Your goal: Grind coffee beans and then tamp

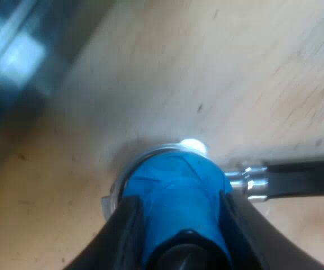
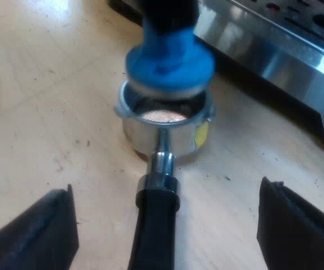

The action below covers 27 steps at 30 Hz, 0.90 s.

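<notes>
The blue tamper is held between my left gripper's black fingers, directly above the metal holder's basket. From the right wrist view the tamper hovers just over the basket's rim, with ground coffee visible inside. The holder stands on the wooden table, its dark handle lying between the wide-open fingers of my right gripper, which do not touch it. The handle also juts out sideways from the basket in the left wrist view.
The espresso machine's steel front and drip tray stand just behind the holder. A dark edge of the machine shows beyond the wooden table. Bare wood lies around the holder.
</notes>
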Each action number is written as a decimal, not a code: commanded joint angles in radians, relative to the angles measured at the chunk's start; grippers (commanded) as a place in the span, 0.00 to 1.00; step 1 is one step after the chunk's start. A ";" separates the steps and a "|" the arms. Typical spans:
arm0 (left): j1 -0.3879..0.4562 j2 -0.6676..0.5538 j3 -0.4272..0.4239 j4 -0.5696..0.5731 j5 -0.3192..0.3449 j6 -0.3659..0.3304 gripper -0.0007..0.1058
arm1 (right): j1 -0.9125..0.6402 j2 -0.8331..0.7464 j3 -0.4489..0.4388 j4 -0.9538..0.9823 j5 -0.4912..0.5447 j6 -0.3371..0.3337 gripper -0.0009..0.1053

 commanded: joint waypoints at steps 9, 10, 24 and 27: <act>0.063 -0.203 -0.005 0.123 -0.009 -0.002 0.01 | 0.001 -0.009 -0.068 -0.007 -0.041 -0.068 0.66; 0.077 -0.221 -0.005 0.151 -0.009 -0.002 0.01 | 0.001 -0.009 -0.079 -0.007 -0.066 -0.069 0.66; 0.107 -0.358 0.115 0.212 -0.122 -0.041 0.01 | -0.097 -0.005 -0.178 0.005 -0.280 -0.085 0.66; 0.127 -0.358 0.134 0.205 -0.125 -0.067 0.01 | -0.156 0.002 -0.192 0.005 -0.360 -0.085 0.66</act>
